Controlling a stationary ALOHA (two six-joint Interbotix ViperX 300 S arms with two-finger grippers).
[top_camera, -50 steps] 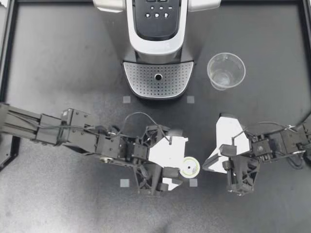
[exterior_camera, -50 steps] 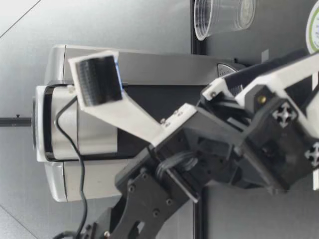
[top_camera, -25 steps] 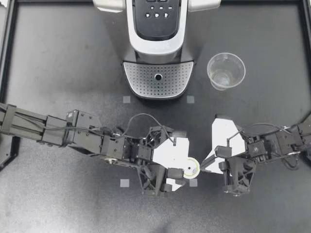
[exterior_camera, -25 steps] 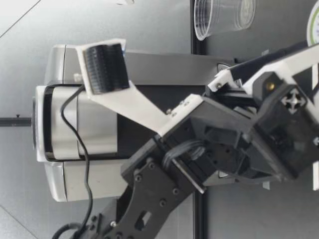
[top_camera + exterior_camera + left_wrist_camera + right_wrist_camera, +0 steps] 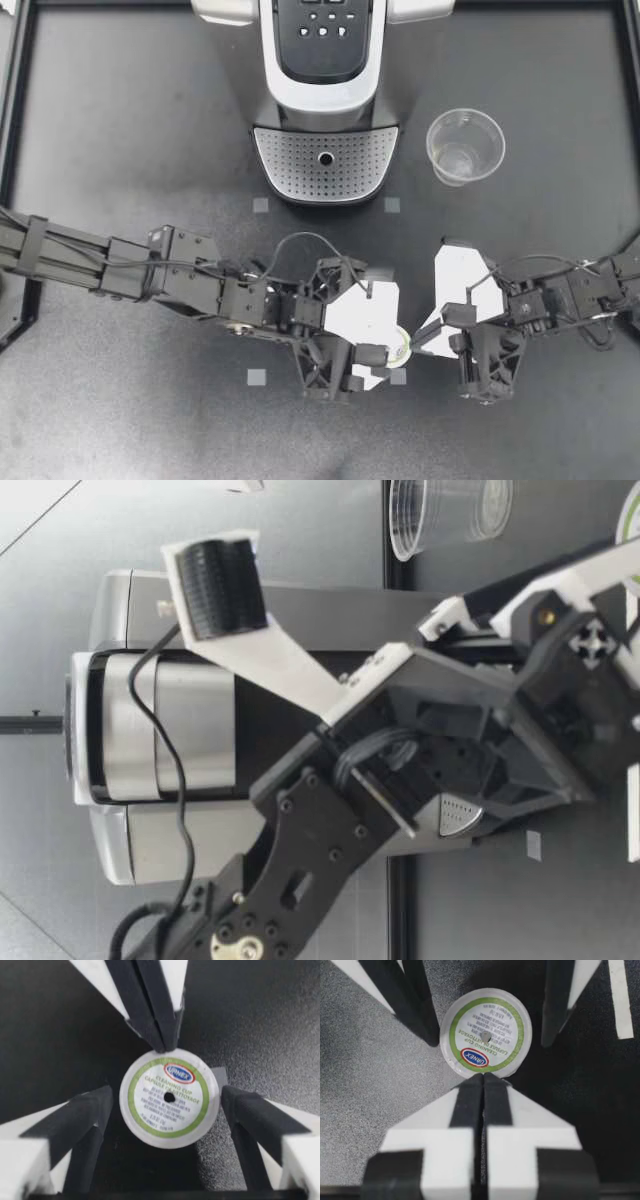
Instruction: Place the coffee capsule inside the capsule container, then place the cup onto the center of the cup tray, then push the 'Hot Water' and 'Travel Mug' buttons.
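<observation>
1. Now, my left gripper (image 5: 385, 338) is down at the surface (image 5: 120, 120), fingers spread wide on either side of the coffee capsule (image 5: 400, 349). The capsule sits foil-up, well short of the coffee machine (image 5: 325, 80).
2. My right gripper (image 5: 420, 343) is pinched fully together and holds nothing. Its tip is pressed against the capsule's rim, which I read as a backstop.
3. In the left wrist view the capsule (image 5: 169, 1097) lies between my fingers (image 5: 85, 1120), close to each, but I can't see either one biting yet.
4. Step in hand is the grasp. Best to close evenly, so both pads meet the capsule wall together below the foil lip and it doesn't skid or tip.
5. Hold the right tip steady until the squeeze lands, then back it off before lifting, or it may knock the capsule askew.
6. Over by the machine, the clear plastic cup (image 5: 465, 145) stands upright just beside the cup tray (image 5: 325, 165). That and the buttons (image 5: 322, 28) come later.
</observation>
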